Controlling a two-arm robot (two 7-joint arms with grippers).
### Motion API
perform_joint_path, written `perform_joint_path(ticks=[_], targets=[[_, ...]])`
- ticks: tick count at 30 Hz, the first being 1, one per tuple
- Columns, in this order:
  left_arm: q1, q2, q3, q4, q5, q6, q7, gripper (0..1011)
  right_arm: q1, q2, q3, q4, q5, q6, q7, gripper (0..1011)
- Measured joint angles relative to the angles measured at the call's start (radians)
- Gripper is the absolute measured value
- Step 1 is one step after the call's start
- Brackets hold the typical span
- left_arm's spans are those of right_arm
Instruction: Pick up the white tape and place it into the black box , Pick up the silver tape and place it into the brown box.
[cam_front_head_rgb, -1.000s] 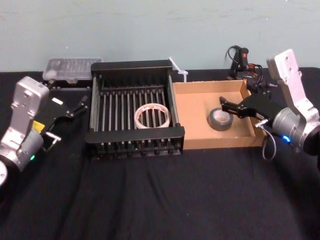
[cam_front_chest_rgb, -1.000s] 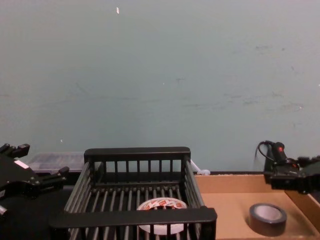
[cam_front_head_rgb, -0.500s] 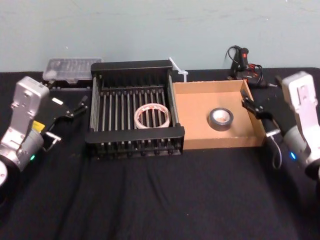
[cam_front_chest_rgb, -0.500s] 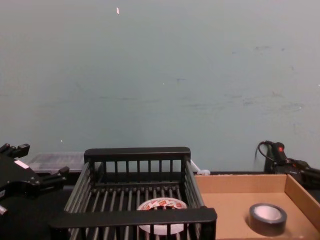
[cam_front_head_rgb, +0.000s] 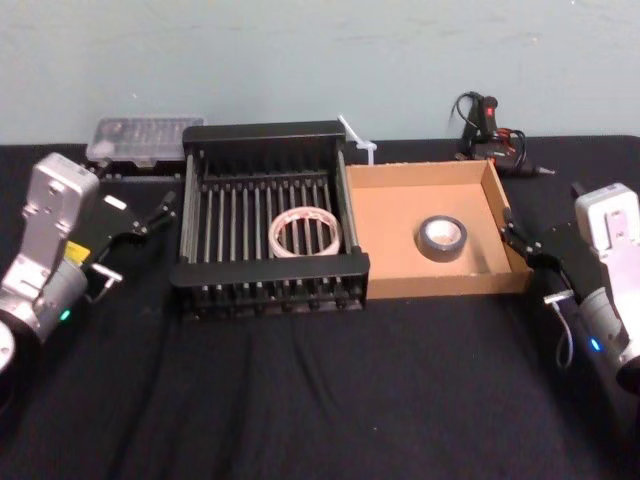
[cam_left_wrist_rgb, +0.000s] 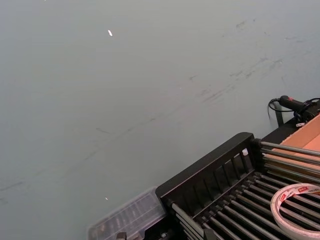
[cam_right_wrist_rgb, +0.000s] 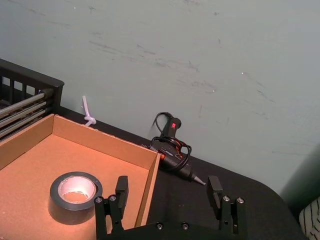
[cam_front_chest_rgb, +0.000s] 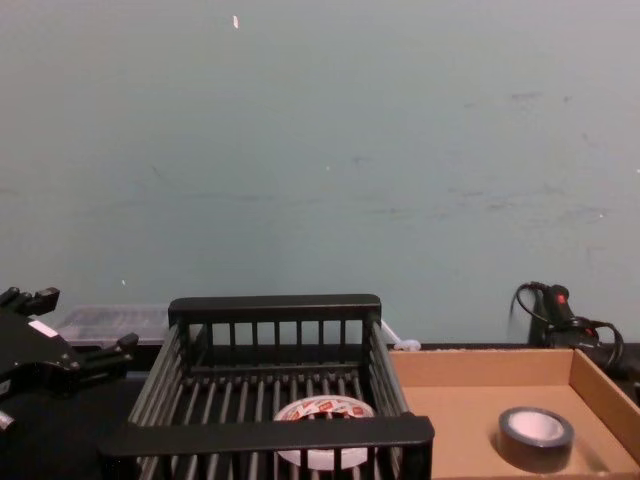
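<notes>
The flat white tape roll with red print (cam_front_head_rgb: 305, 232) lies in the black slatted plastic basket (cam_front_head_rgb: 270, 275); the dark grey-silver duct tape roll (cam_front_head_rgb: 441, 237) lies in the shallow tan cardboard tray (cam_front_head_rgb: 440, 281). Both pincers, right (cam_front_head_rgb: 522, 241) and left (cam_front_head_rgb: 158, 213), sit outside, open and empty. Remaining risk: the right pincer clipping the tray wall just beside it.

A scuffed pale green wall (cam_front_chest_rgb: 320, 150) rises behind the black-clothed table (cam_front_head_rgb: 300, 400).

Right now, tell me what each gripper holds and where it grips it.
Nothing is held. The right gripper is open beside the brown box; the left gripper is open beside the black box.
</notes>
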Motion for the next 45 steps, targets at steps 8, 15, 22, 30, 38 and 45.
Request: perform_joint_path(ticks=[8, 15, 22, 30, 38, 45], targets=[[0.0, 0.0, 0.0, 0.0, 0.0, 0.0, 0.0, 1001, 0.003, 0.001, -0.002, 0.001, 0.0, 0.0, 0.001, 1002], [0.0, 0.0, 0.0, 0.0, 0.0, 0.0, 0.0, 1001, 0.005, 0.001, -0.004, 0.002, 0.0, 0.0, 0.001, 1002], [0.0, 0.0, 0.0, 0.0, 0.0, 0.0, 0.0, 1001, 0.006, 0.002, -0.005, 0.002, 0.0, 0.0, 0.001, 1002], [0.0, 0.0, 0.0, 0.0, 0.0, 0.0, 0.0, 1001, 0.006, 0.002, -0.005, 0.003, 0.0, 0.0, 0.0, 1002], [0.0, 0.0, 0.0, 0.0, 0.0, 0.0, 0.0, 1001, 0.007, 0.002, -0.005, 0.003, 0.0, 0.0, 0.0, 1002], [0.0, 0.0, 0.0, 0.0, 0.0, 0.0, 0.0, 1001, 0.007, 0.002, -0.005, 0.002, 0.0, 0.0, 0.0, 1002]])
